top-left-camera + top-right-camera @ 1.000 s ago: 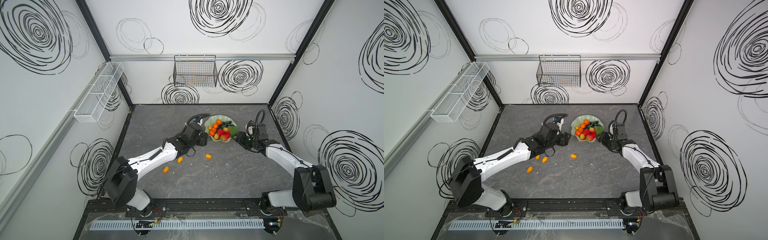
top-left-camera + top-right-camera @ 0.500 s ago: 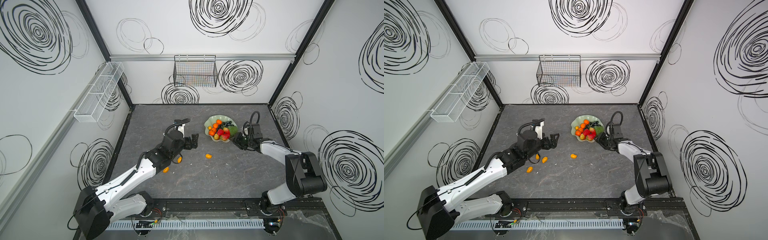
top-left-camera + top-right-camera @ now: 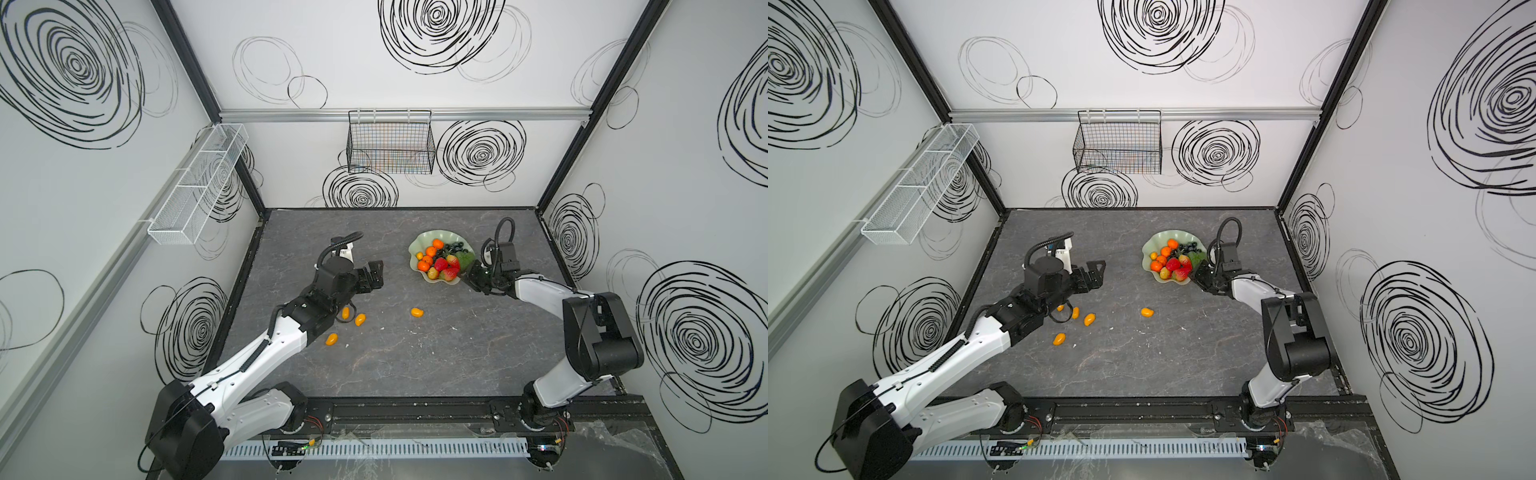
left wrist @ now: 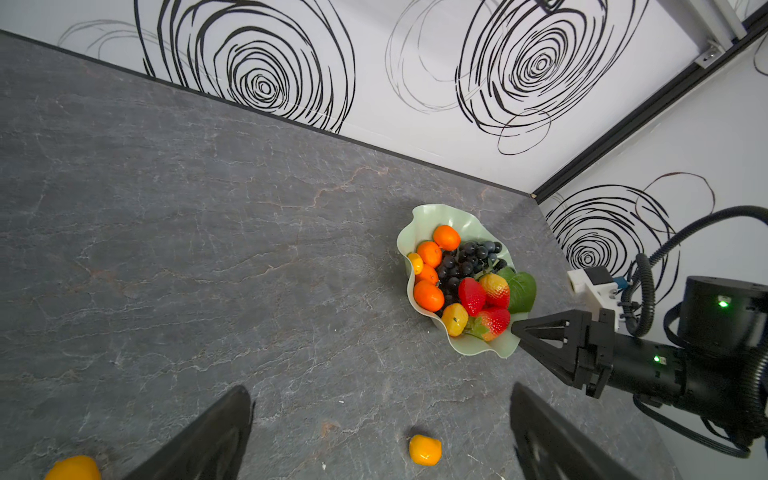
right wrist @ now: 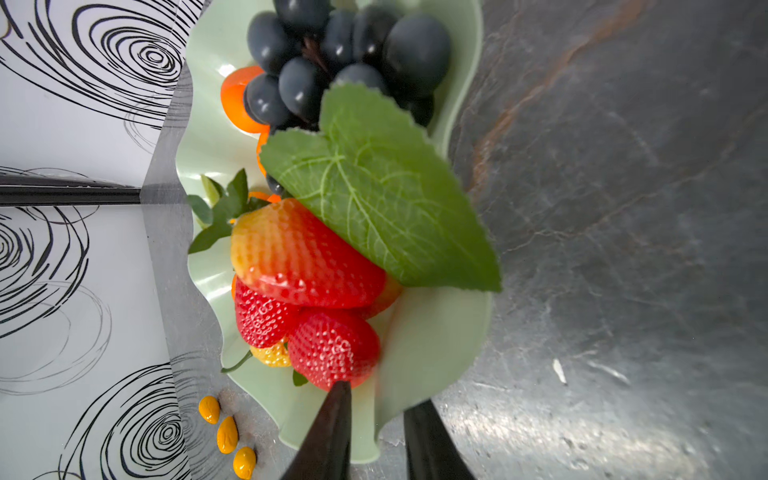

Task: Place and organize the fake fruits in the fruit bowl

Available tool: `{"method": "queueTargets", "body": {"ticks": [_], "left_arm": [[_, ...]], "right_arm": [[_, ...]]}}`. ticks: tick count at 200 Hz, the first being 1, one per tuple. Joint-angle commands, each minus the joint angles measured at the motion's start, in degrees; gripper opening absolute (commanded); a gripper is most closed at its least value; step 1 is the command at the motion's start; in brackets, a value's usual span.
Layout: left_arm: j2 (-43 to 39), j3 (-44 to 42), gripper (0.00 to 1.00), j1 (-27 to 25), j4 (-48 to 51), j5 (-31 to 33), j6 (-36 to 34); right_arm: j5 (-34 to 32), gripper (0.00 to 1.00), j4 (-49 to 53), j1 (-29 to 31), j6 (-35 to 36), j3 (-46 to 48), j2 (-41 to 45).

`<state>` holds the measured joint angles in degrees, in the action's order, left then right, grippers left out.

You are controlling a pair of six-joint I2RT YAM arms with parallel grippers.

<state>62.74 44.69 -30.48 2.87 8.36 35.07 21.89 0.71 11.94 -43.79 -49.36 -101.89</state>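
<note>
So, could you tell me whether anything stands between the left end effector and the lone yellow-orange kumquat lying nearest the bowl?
Nothing visible does: only bare grey table separates the left end effector from the oval yellow-orange kumquat. The right end effector sits aside, at the rim of the mint-green scalloped bowl.

Pale mint fruit bowl (image 3: 417,246), wavy rim, sits toward the rear right of the table, holding tangerines (image 3: 424,266), dark grape bunch (image 3: 452,248) w/ green leaf (image 3: 464,259), and strawberries (image 3: 441,263) heaped at its near side. One kumquat (image 3: 417,312) lies alone on the table in front of the bowl. Four more kumquats (image 3: 360,319) lie loose in a cluster well to the left.
</note>
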Motion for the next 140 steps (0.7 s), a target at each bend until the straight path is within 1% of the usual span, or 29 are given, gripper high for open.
{"method": "queueTargets", "body": {"ticks": [1, 18, 28, 51, 82, 115, 140], "left_arm": [[-1.3, -1.4, 0.99, 2.4, -2.7, -2.7, 3.0], [-1.6, -1.8, 0.99, 3.5, -2.2, -2.9, 3.5], [-1.6, -1.4, 0.99, 4.0, -1.3, -3.6, 2.5], [-2.0, -0.8, 0.99, 4.1, 0.4, -3.4, 0.1], [-2.9, -1.4, 0.99, 4.3, 0.6, -3.5, 0.2], [-3.5, -2.1, 1.00, 4.4, 0.7, -4.6, 0.7], [-3.8, -2.1, 0.99, 4.4, 1.4, -5.2, 0.3]], "right_arm": [[-0.7, 0.25, -0.7, 0.4, 0.3, -2.4, -2.1], [-0.7, 0.21, -0.9, 0.6, 0.3, -2.4, -2.4], [-0.7, 0.19, -0.8, 0.6, 0.4, -2.5, -2.4], [-0.7, 0.14, -0.7, 0.8, 1.0, -2.8, -2.4], [-0.4, 0.07, -0.5, 0.8, 1.0, -2.4, -2.0], [0.2, 0.04, -0.6, 1.2, 0.9, -1.9, -1.3], [1.9, 0.02, -0.8, 1.4, 0.6, -1.8, -1.1]]}}
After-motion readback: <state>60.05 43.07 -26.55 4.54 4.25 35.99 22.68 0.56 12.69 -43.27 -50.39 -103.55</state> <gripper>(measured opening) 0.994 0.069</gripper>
